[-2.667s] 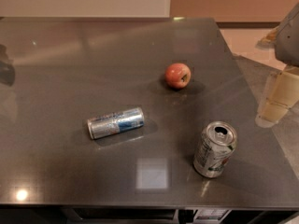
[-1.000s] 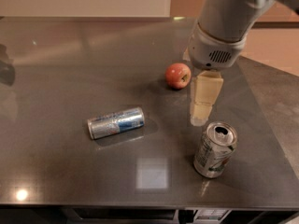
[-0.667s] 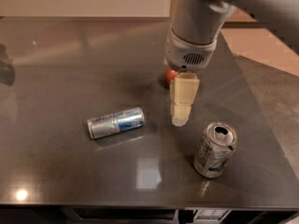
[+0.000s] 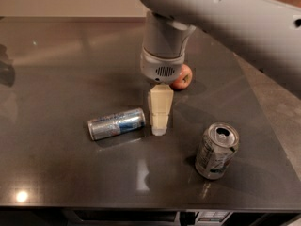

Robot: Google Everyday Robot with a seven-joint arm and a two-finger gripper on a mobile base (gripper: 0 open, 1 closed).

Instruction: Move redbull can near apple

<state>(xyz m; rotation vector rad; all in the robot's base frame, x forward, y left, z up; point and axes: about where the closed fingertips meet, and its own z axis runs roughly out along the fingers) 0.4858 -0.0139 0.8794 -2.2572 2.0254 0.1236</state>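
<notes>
The redbull can (image 4: 116,124) lies on its side on the dark grey table (image 4: 56,69), left of centre, silver with blue panels. The apple (image 4: 183,78) sits behind and to the right of it, partly hidden by my wrist. My gripper (image 4: 159,128) hangs down from the grey arm, its cream fingers (image 4: 160,108) pointing at the table just right of the redbull can's right end, a small gap away. It holds nothing.
A wider dented silver-white can (image 4: 217,150) stands upright at the front right. The table's right edge (image 4: 263,112) runs beside a lighter floor. The front edge is close below the cans.
My gripper has moved left and toward the front, from beside the apple to just right of the redbull can. The cans and apple have not moved.
</notes>
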